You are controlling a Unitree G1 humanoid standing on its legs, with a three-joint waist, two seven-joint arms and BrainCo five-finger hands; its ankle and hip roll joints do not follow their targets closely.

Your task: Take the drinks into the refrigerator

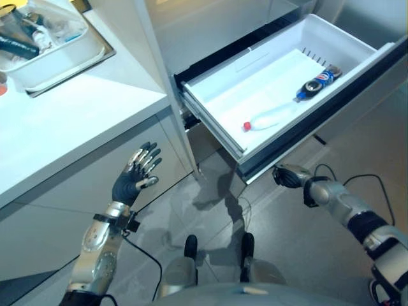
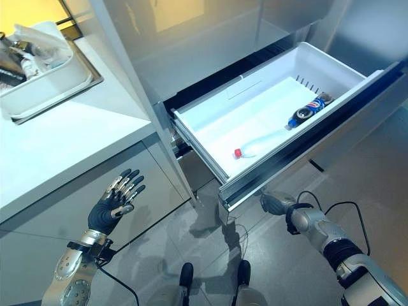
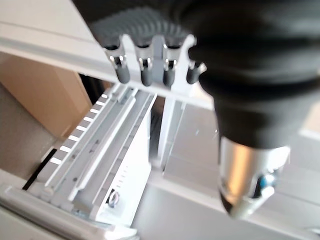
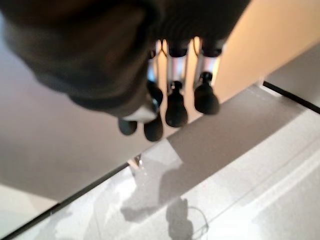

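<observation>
The refrigerator's white drawer (image 1: pixel 213 121) stands pulled out. Inside it lie a clear bottle with a red cap (image 1: pixel 271 116) near the front wall and a dark cola bottle with a blue label (image 1: pixel 319 81) further right. My right hand (image 1: pixel 290 175) sits low against the underside of the drawer's dark front panel, and its fingers (image 4: pixel 176 107) are curled shut with nothing in them. My left hand (image 1: pixel 131 182) is raised before the counter's cabinet front, left of the drawer, with its fingers (image 3: pixel 150 70) spread and empty.
A white counter (image 1: pixel 64 127) runs along the left. On it a white tub of utensils (image 1: pixel 44 38) rests in a metal tray. The refrigerator's grey body (image 1: pixel 191 25) rises behind the drawer. Grey floor tiles (image 1: pixel 306 242) lie below.
</observation>
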